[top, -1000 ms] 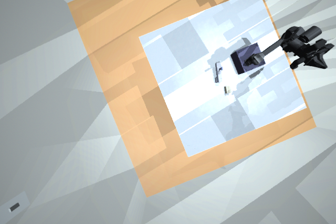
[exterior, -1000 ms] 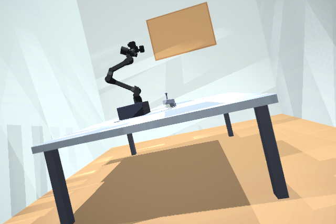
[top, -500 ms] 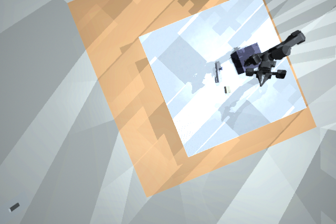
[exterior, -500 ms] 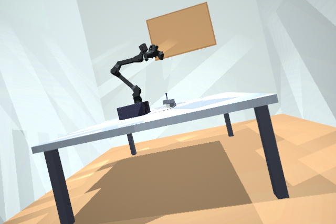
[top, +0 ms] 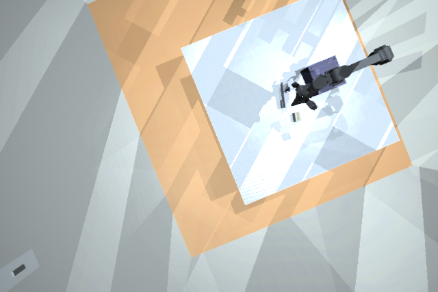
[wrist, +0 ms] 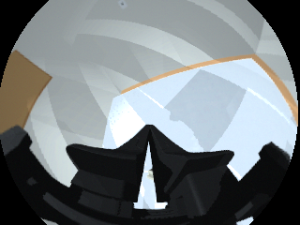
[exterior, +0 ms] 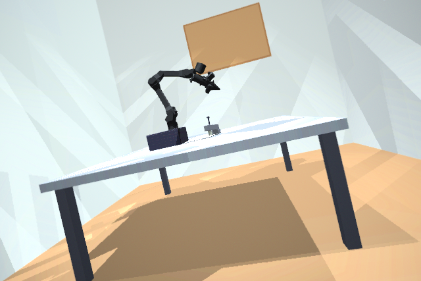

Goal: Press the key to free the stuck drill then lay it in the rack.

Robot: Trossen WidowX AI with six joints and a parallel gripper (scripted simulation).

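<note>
One pale table (top: pixel 233 101) (exterior: pixel 217 150) (wrist: pixel 187 98), orange floor (top: pixel 141 80) (exterior: pixel 370 182).

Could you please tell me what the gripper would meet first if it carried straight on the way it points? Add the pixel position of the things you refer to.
Probably the white tabletop (top: pixel 233 98) (exterior: pixel 272 127) (wrist: pixel 206 108), beyond the upright dark pin (exterior: pixel 208 120), though depth is unclear.

White table (top: pixel 233 98) (exterior: pixel 112 165) (wrist: pixel 216 103), dark purple box (top: pixel 324 64) (exterior: pixel 161 140) and small pale block (top: pixel 296 116) on top

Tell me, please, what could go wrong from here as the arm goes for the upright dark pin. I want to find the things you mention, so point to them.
The closed end effector (top: pixel 293 104) (exterior: pixel 219 89) (wrist: pixel 149 127) might miss the slender pin (exterior: pixel 208 120), coming down at a slant. It could also clip the small pale block (top: pixel 296 116) close by.
</note>
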